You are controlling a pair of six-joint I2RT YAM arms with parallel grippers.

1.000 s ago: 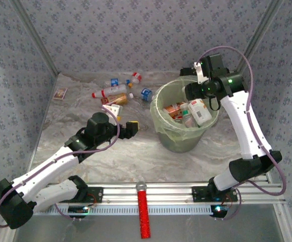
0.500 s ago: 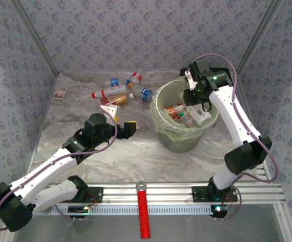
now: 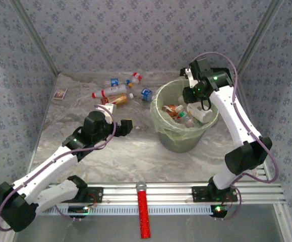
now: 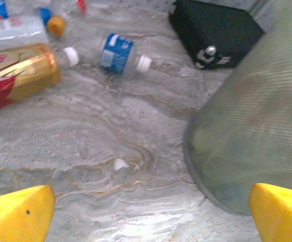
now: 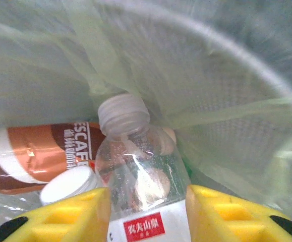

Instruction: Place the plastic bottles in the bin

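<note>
Right wrist | right claw clamped on clear white-capped plastic bottle inside pale-green bag-lined bin | left claw spread wide, empty

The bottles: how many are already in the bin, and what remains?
Done: a few bottles lie in the bin. In hand: the right gripper grips a clear bottle over it. Remaining: about five loose bottles on the table; the left gripper is open.
</note>
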